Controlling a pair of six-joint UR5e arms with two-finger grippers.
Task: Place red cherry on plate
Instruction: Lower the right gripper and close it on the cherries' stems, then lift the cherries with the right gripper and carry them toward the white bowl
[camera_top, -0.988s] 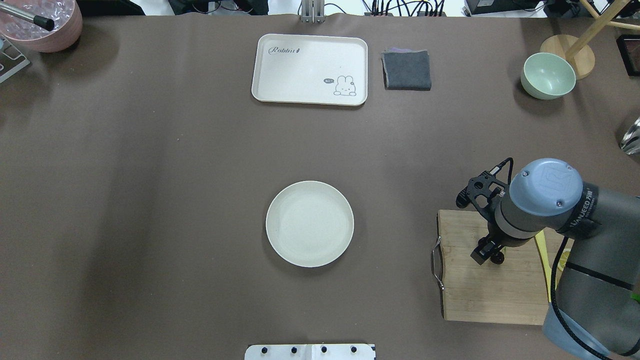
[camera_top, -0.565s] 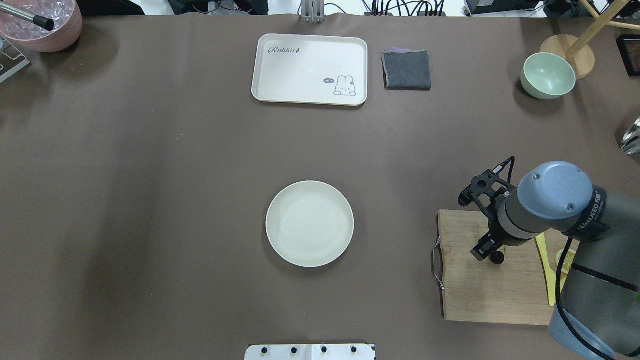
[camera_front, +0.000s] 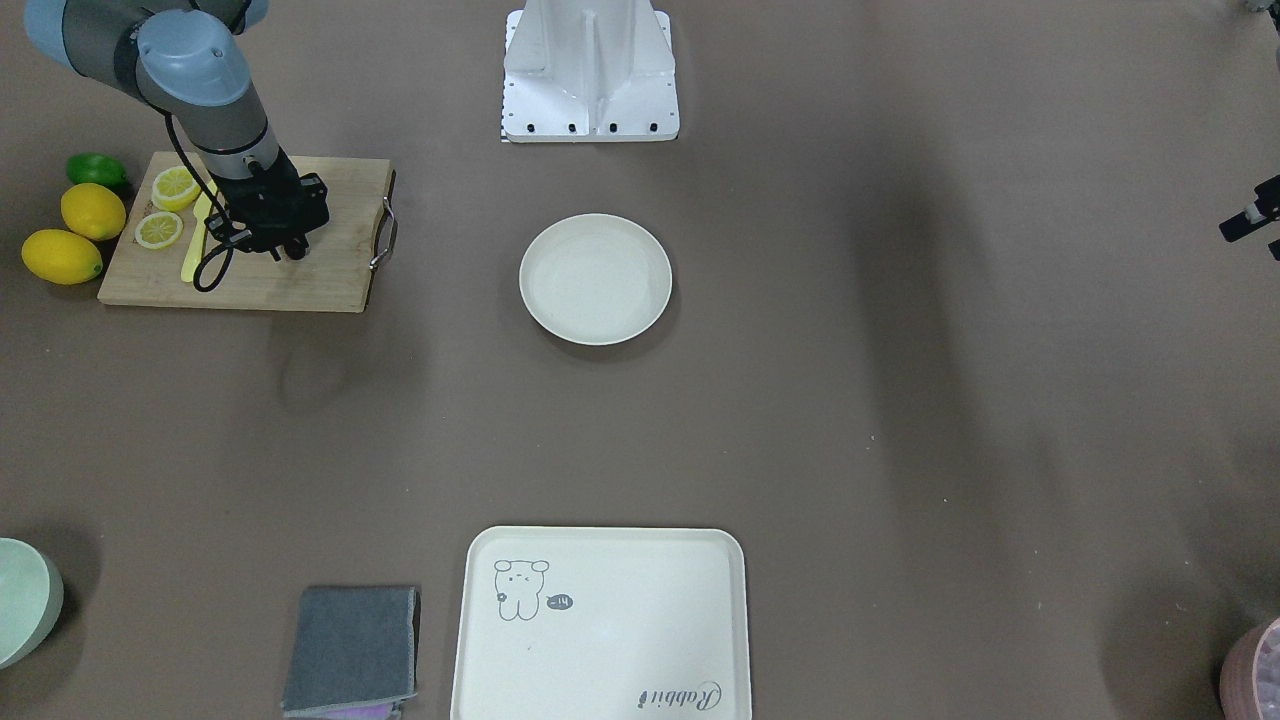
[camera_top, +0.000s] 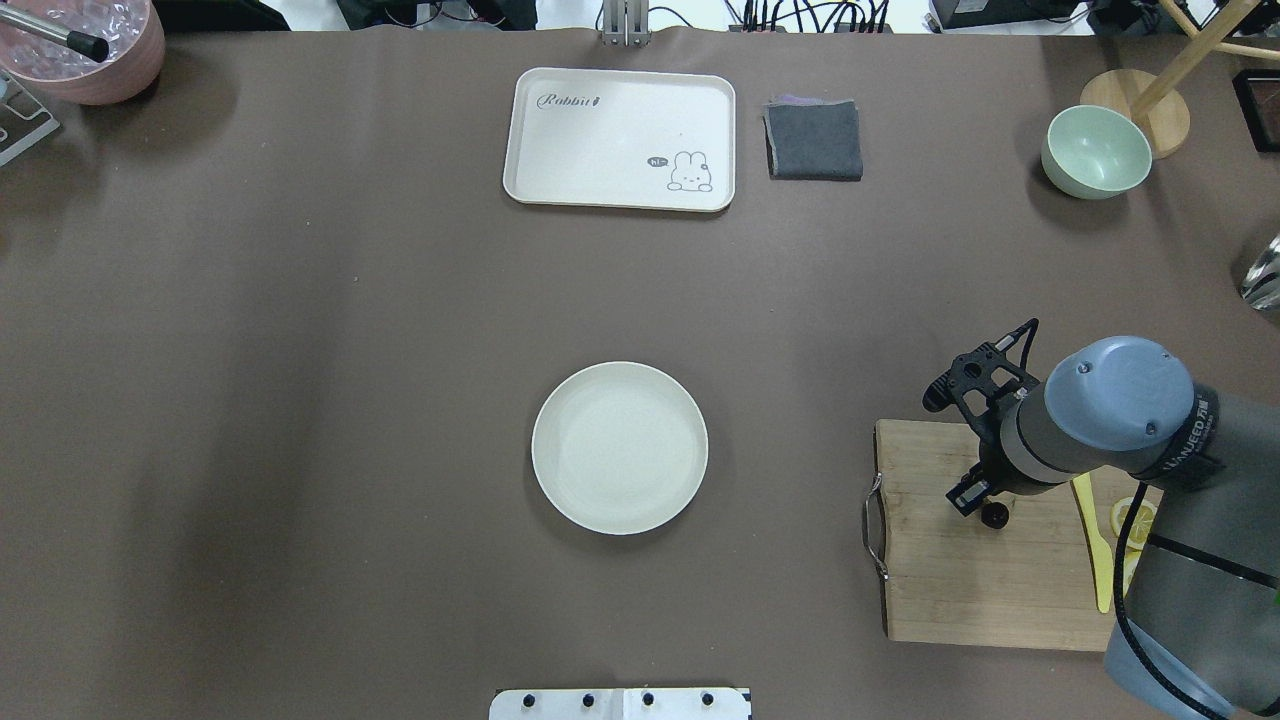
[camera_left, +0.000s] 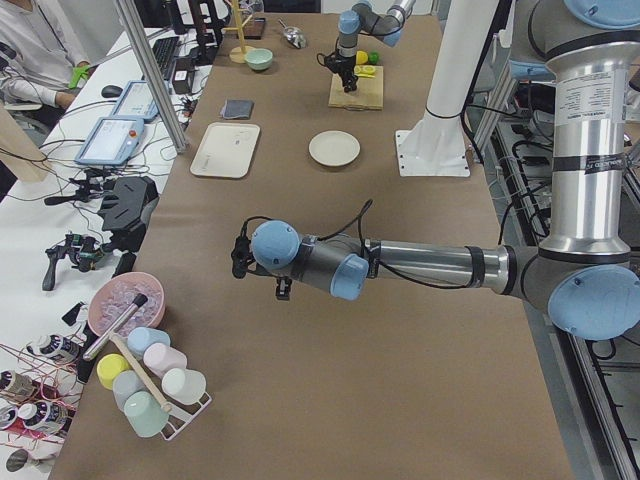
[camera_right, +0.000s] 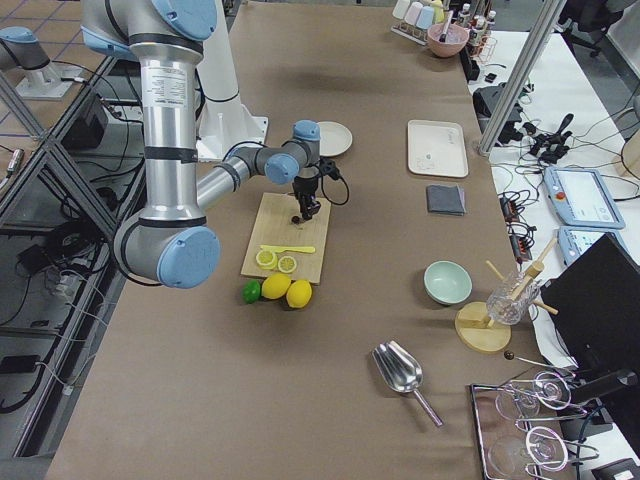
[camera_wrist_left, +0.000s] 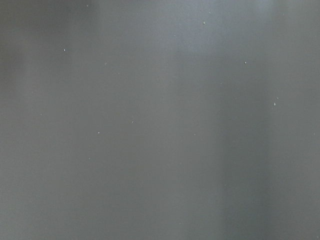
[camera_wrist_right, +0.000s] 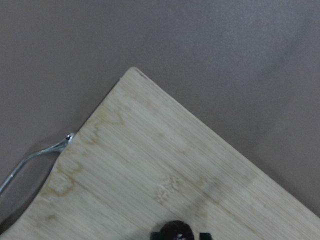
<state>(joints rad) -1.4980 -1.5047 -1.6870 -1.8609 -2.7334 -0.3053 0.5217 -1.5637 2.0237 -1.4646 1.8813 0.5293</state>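
The red cherry (camera_top: 994, 515) shows as a small dark ball on the wooden cutting board (camera_top: 960, 590) at the near right. My right gripper (camera_top: 982, 503) points down at it. In the right wrist view the cherry (camera_wrist_right: 175, 231) sits between the two dark fingertips, and the gripper is still closing on it. The round cream plate (camera_top: 619, 447) lies bare at the table's middle, well left of the board. My left gripper (camera_front: 1250, 222) is cut off at the edge of the front-facing view, and I cannot tell its state.
Lemon slices (camera_front: 175, 187) and a yellow knife (camera_top: 1095, 540) share the board, with whole lemons (camera_front: 93, 210) and a lime (camera_front: 97, 170) beside it. A rabbit tray (camera_top: 620, 138), grey cloth (camera_top: 813, 140) and green bowl (camera_top: 1096, 152) line the far side.
The right arm's wrist has swung to the right and slightly toward the robot. The fingertips and the cherry stayed almost in the same spot on the board.
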